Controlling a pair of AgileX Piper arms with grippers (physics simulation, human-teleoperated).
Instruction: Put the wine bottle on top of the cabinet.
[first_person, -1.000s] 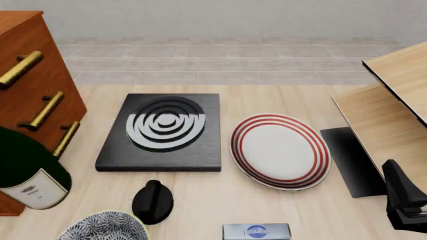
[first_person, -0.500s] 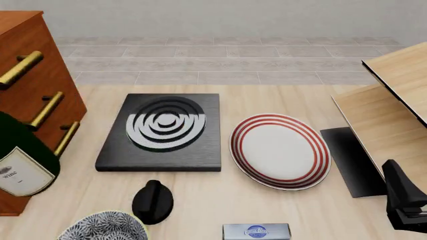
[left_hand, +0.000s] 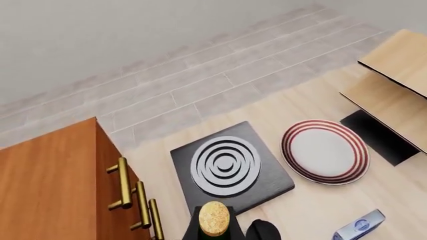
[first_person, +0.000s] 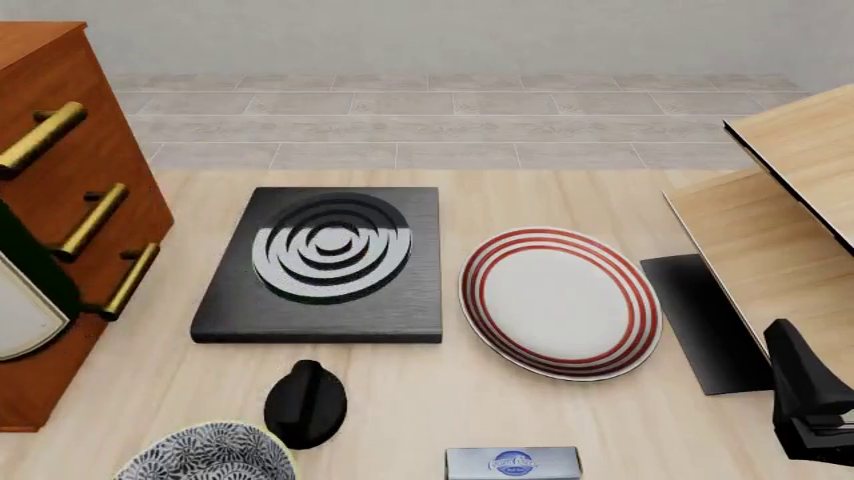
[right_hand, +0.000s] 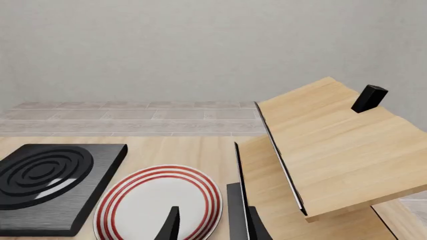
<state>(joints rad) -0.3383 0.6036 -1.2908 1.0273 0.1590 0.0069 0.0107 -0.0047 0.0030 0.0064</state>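
The wine bottle (first_person: 24, 262) shows only as a dark green slice with a white label at the front view's far left edge, off the table and in front of the cabinet (first_person: 74, 140). In the left wrist view its tan cork (left_hand: 214, 218) stands just ahead of the camera, beside the cabinet's (left_hand: 47, 185) brass-handled front and below its top. The left gripper's fingers show on either side of the bottle's neck; the bottle hangs in its hold. My right gripper (right_hand: 213, 231) is open and empty, low at the front right (first_person: 805, 395).
On the table stand a black board with white rings (first_person: 327, 260), a red-rimmed plate (first_person: 561, 300), a black knob (first_person: 306, 402), a patterned bowl (first_person: 207, 458) and a small blue box (first_person: 513, 463). Pale wood slanted panels (first_person: 787, 190) and a black mat (first_person: 697, 320) are at the right.
The wine bottle has moved up and to the left, sliding mostly out of the front view's left edge. The right arm has not moved.
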